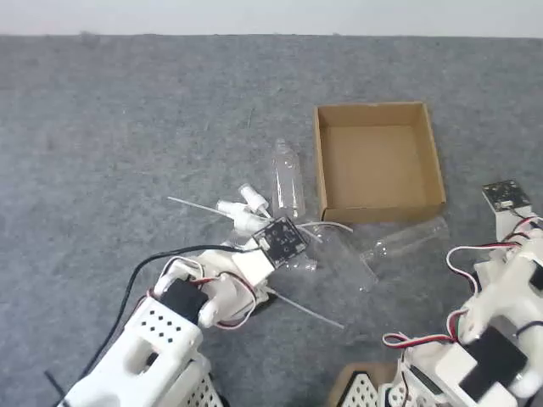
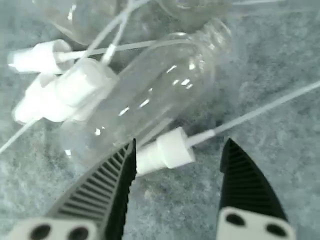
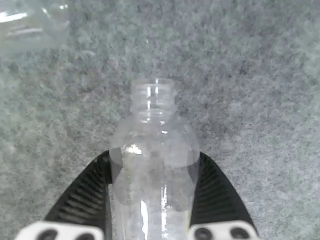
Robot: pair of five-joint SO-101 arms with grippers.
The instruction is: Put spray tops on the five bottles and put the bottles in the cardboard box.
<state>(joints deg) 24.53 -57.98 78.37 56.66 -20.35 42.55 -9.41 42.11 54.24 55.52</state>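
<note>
High view, left arm (image 1: 161, 339): enters from the near left, its wrist over the middle of the grey mat (image 1: 127, 127).
Left gripper (image 2: 180, 147): wide open and gripping nothing, fingers (image 2: 107, 190) aimed down at the mat.
Top (image 2: 167, 152): white, lying on the mat between the left fingers, close to one and well clear of the other; its thin tube runs off just ahead of that second fingertip.
Other tops (image 2: 75, 85): a white cluster ahead of the left gripper, by the near bottle's base end, tubes crossing.
Near bottle (image 2: 150, 100): clear, on its side just beyond the left fingertips and just beside the top; open neck pointing away from the gripper.
Far bottle (image 1: 287, 178): clear, lying past the other tops from the left gripper, just beside the box's left wall.
Box (image 1: 382, 210): cardboard, open side up, ahead and to the right of the left gripper, ahead and to the left of the right arm.
Low bottle (image 1: 403, 240): clear, lying along the box's near wall, between the two arms.
Right arm (image 1: 501, 339): stands at the near right.
Right gripper (image 3: 155, 159): closed onto a bottle, one finger pressed to each side of its body.
Held bottle (image 3: 152, 115): clear, uncapped, neck sticking out ahead of the right fingertips over the mat; whether it rests on the mat I cannot tell.
Edge bottle (image 3: 25, 25): part of a clear one, farther ahead of the right gripper and off to one side.
</note>
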